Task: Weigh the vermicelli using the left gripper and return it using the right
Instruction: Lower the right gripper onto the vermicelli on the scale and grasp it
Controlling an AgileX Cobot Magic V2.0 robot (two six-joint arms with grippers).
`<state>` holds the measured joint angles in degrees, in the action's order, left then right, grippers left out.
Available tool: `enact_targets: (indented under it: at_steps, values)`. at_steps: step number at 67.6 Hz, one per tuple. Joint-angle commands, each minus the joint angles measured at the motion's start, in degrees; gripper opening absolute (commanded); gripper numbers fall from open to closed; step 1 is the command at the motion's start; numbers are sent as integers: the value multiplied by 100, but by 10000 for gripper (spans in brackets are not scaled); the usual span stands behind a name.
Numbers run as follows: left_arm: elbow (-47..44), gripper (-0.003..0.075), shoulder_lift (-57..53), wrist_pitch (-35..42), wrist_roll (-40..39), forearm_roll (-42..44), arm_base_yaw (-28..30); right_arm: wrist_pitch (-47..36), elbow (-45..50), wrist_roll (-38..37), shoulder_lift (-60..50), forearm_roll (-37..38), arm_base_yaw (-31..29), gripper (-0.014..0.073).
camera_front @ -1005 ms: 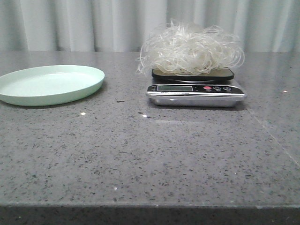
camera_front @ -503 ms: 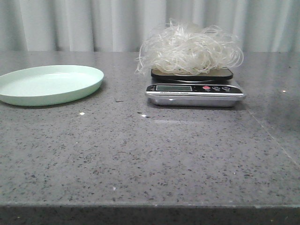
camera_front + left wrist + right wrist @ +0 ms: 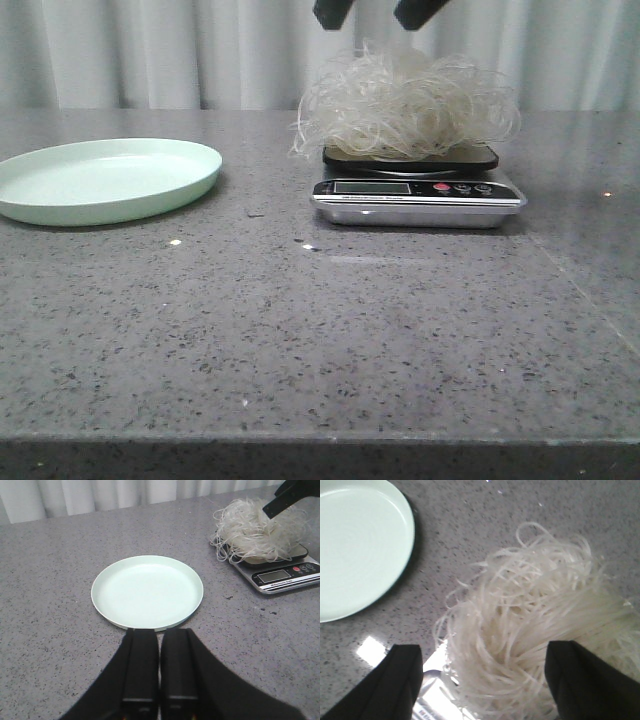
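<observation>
The vermicelli (image 3: 405, 105) is a fluffy white tangle resting on the kitchen scale (image 3: 418, 190) at the back middle of the table. It also shows in the left wrist view (image 3: 255, 527) and fills the right wrist view (image 3: 530, 630). My right gripper (image 3: 378, 12) is open and hangs just above the tangle, its fingertips (image 3: 405, 675) spread wide to either side of it. My left gripper (image 3: 159, 635) is shut and empty, held up out of the front view.
The pale green plate (image 3: 105, 178) lies empty at the left of the grey speckled table. A white curtain hangs behind the table. The scale has a display and buttons on its front strip.
My right gripper has come down into the front view above the vermicelli; it was out of view before. The vermicelli, scale and plate have not moved.
</observation>
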<state>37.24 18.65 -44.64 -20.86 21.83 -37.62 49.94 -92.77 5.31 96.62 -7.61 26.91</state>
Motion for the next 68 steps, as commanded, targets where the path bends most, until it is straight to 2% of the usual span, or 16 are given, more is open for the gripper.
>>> enact_targets:
  at_steps: [1, 38, 43, 45, 46, 47, 49, 50, 51, 55, 61, 68]
  values:
    - [145, 134, 55, 421, -52, 42, -28, -15, -361, 69, -47, 99, -202, 603]
    - [145, 134, 55, 421, -52, 42, -28, 198, -513, 69, 962, 182, -412, 590]
    - [145, 134, 55, 421, -52, 42, -28, 324, -567, 69, 1053, 182, -412, 484]
    - [145, 134, 55, 421, -52, 42, -28, 380, -595, 69, 1091, 182, -412, 407]
    - [145, 134, 55, 421, -52, 42, -28, 422, -614, 69, 1102, 182, -412, 337]
    - [145, 134, 55, 421, -52, 42, -28, 436, -628, 69, 1119, 182, -412, 311]
    - [145, 134, 55, 421, -52, 42, -28, 490, -661, 69, 1147, 182, -412, 173]
    - [145, 134, 55, 421, -52, 42, -28, 504, -662, 69, 1152, 182, -412, 144]
    - [145, 134, 55, 421, -52, 42, -28, 505, -671, 69, 1152, 182, -412, 131]
    - [145, 134, 55, 421, -52, 42, -28, 517, -715, 69, 1152, 182, -412, 176]
    - [145, 134, 55, 421, -52, 42, -28, 543, -865, 69, 1145, 182, -412, 142]
    - [145, 134, 55, 421, -52, 42, -28, 597, -1130, 69, 1045, 182, -412, 144]
